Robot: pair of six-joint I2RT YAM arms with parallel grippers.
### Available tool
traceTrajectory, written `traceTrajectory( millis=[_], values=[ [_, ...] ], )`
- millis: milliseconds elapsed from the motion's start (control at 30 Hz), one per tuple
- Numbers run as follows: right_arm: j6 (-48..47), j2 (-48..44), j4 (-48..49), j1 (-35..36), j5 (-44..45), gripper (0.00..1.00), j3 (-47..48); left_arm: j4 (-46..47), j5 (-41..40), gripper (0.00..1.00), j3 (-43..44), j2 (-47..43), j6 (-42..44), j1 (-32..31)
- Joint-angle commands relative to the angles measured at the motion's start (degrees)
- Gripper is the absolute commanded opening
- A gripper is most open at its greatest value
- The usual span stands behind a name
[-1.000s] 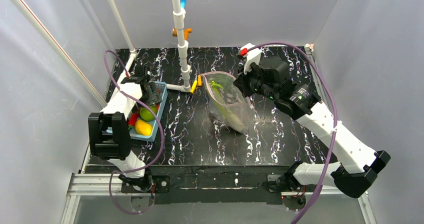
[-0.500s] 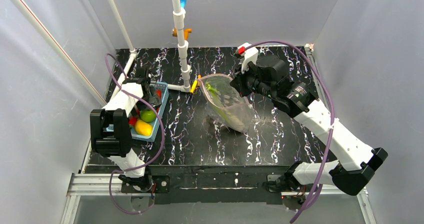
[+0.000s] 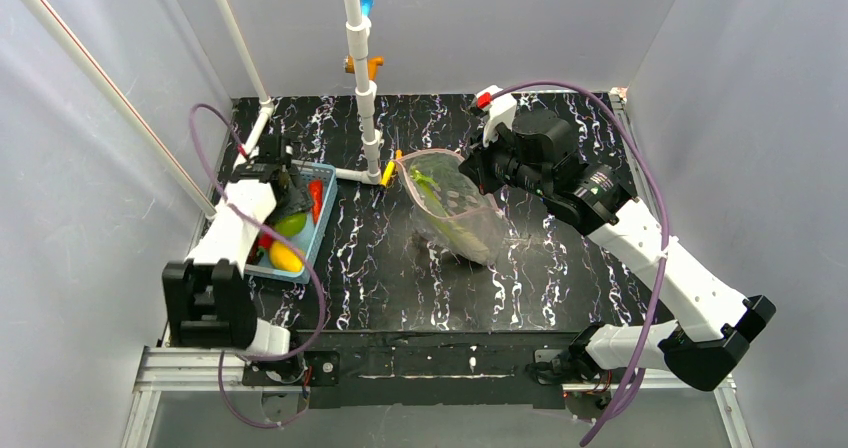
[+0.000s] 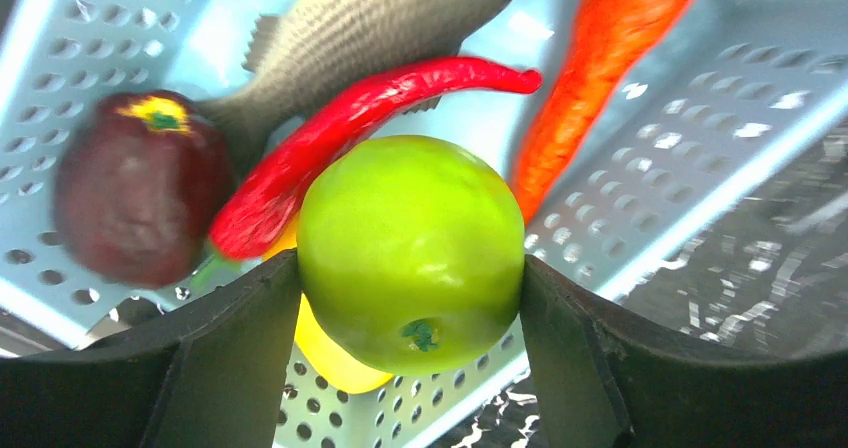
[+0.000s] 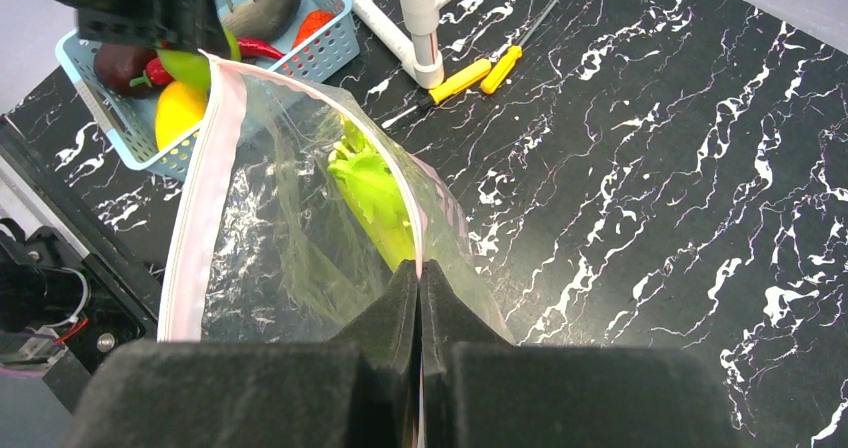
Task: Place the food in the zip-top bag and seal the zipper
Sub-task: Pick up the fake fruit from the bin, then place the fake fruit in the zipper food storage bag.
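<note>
**Left arm lifting the green apple for transfer to the bag.** The left gripper (image 4: 408,268) has its fingers parted to the width of the green apple (image 4: 400,208) and pressed against its two sides. The fruit is held over the light-blue mesh basket (image 4: 700,118) at the left edge of the counter (image 3: 400,278). Beneath it in the basket lie the grey fish (image 4: 400,18), the red chili (image 4: 350,118), the dark red piece (image 4: 140,198), the yellow fruit (image 4: 330,363) and an orange, carrot-like piece (image 4: 600,78). The right gripper (image 5: 420,278) has its fingers fully closed on the rim of the zip-top bag (image 5: 290,258), pinching the pinkish zipper (image 5: 205,198) on one side. The mouth therefore stands raised and open mid-counter, facing the basket, while the bag's lower end rests on the counter. The leek (image 5: 375,193) is already inside. Two yellow-handled screwdrivers (image 5: 465,78) lie just beyond the bag, beside a white pipe post (image 5: 420,18). The apple is round and smooth and probably slips easily, so the grip should stay centred on its widest part. The lift should clear the basket wall before the arm travels right. The release is best made low and well inside the zipper loop. The right arm should hold the rim steady, since the floppy film may collapse if it is nudged.
</note>
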Motion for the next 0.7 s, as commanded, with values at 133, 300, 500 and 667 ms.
traceTrajectory(
  millis=[133, 300, 500, 667],
  values=[
    [0.7, -0.3, 3.7, -0.3, -1.7, 0.01, 1.4, -2.9, 8.8, 0.13, 4.3, -22.9, 4.6, 0.2],
    [0.8, 0.3, 4.4, -0.3, -2.3, 0.01, 1.8, 1.1, 29.6, 0.03, 5.4, -30.8, 0.7, 0.2],
    [1.6, 0.0, 5.1, -0.3, -2.7, 0.01, 1.1, 30.8, 63.3, 0.00, -1.1, -33.3, -21.5, -1.4],
    [2.2, 0.0, 5.3, -0.3, -3.7, 0.01, 1.3, 42.6, 59.8, 0.00, -0.4, -32.9, -24.7, -17.2]
  ],
)
